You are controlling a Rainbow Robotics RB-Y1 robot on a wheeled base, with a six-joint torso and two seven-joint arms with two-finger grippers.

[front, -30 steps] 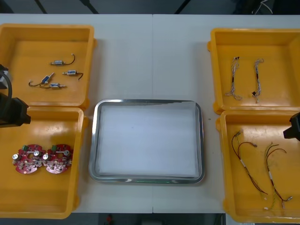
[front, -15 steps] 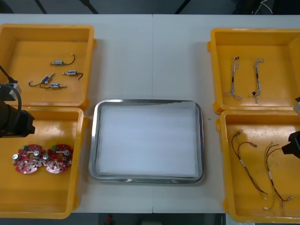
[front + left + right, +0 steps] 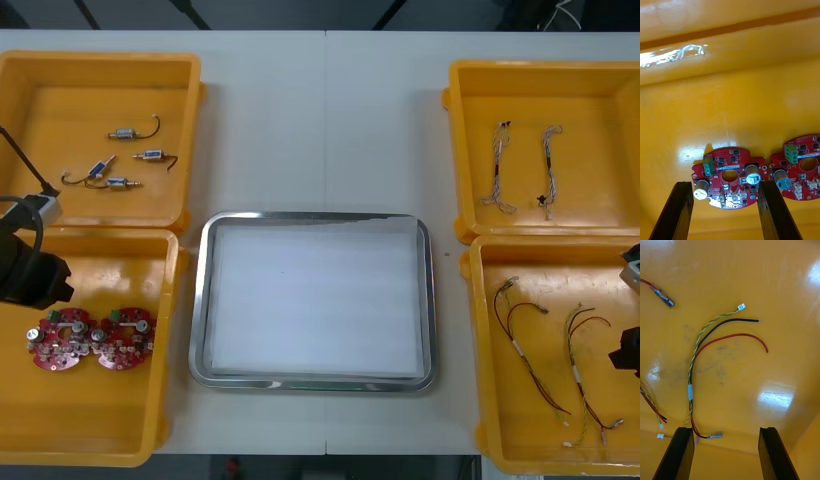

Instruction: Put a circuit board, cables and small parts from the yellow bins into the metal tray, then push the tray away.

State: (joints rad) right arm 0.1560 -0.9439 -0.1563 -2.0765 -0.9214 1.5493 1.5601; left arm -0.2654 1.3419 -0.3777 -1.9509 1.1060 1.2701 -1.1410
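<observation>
Left jaws, spread wide, hung over a round red circuit board (image 3: 724, 161) in the nearer left yellow bin (image 3: 90, 410), seemingly aligned to grasp it. Right jaws, equally wide, hung over a red and yellow cable (image 3: 690, 390) in the nearer right bin (image 3: 505, 420). Metal tray (image 3: 200, 300) lay empty between them.

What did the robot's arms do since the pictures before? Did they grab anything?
Both arms slid back toward the robot. The left gripper now hangs over a round red circuit board, fingers open. The right gripper hangs over the cables, fingers open too. Nothing was grabbed. The metal tray and everything in the yellow bins stayed put.
</observation>
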